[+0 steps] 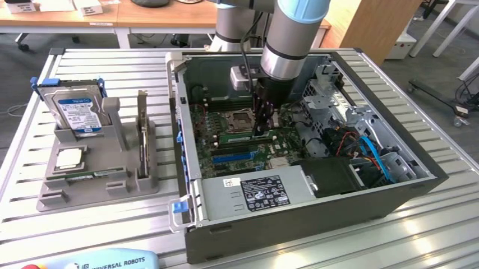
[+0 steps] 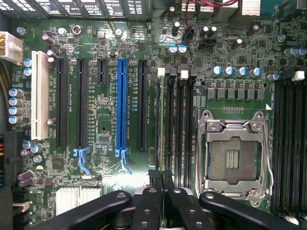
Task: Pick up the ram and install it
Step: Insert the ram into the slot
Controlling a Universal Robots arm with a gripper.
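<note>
One ram (image 1: 81,177), a thin green stick, lies flat in a slot at the front of the grey holder (image 1: 97,195), at the exterior view's left, outside the computer case. My gripper (image 1: 262,132) reaches down into the open case (image 1: 299,221), just above the motherboard and beside the CPU socket (image 1: 241,119). In the wrist view my gripper (image 2: 161,176) is shut, its black fingertips (image 2: 154,178) pressed together over one end of the black memory slots (image 2: 175,124), next to the CPU socket (image 2: 233,153). I see another ram stick held between the fingers.
The holder also carries a blue-labelled hard drive (image 1: 77,112), an upright dark expansion card (image 1: 142,134) and a square chip (image 1: 69,158). Inside the case are a power supply (image 1: 258,193), drive cages (image 1: 337,106) and blue cables (image 1: 374,154). Long expansion slots (image 2: 121,103) run beside the memory slots.
</note>
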